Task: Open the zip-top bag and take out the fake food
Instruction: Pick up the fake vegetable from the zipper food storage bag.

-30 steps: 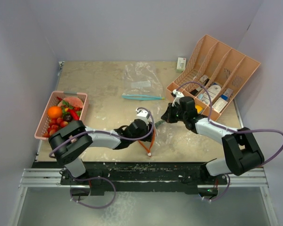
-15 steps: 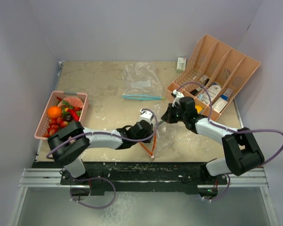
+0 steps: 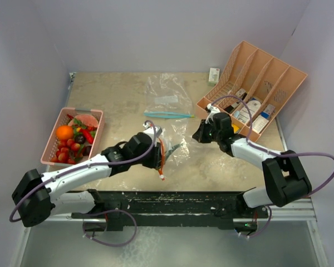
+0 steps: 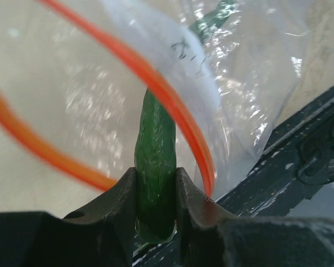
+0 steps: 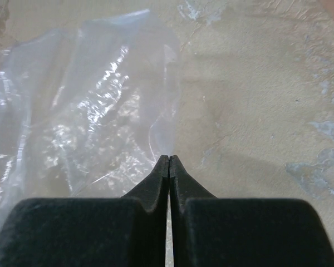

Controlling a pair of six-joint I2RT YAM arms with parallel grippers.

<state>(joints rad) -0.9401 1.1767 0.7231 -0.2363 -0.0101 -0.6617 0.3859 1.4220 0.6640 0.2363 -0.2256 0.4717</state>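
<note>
My left fingers [image 4: 119, 200] are clamped on a long green piece of fake food [image 4: 155, 150], one finger pressed to each side of it. The piece runs away from me and passes under the orange zip strip [image 4: 178, 111] of the zip-top bag [image 4: 239, 83]. The strip loops wide around it, so the bag's mouth stands open. The clear film beyond the strip is crumpled and shiny.

From above, this bag [image 3: 175, 139] sits about midway across the worktop [image 3: 117, 94], nearer the near edge than the far one, between my two arms.

My right fingers [image 5: 156, 183] are pressed tightly together with no gap between them. Their tips sit right at the edge of the bag's film, and I cannot tell whether any film is caught between them.

The rest of the fake food [image 3: 72, 139], an orange [image 3: 64, 132] among the red pieces, lies in a pink basket [image 3: 51, 142] by the left edge. A second clear bag [image 3: 168, 100] with a teal zip lies flat toward the far edge. A pink divided organizer [image 3: 267, 72] holding bottles and boxes leans at the far right corner.
</note>
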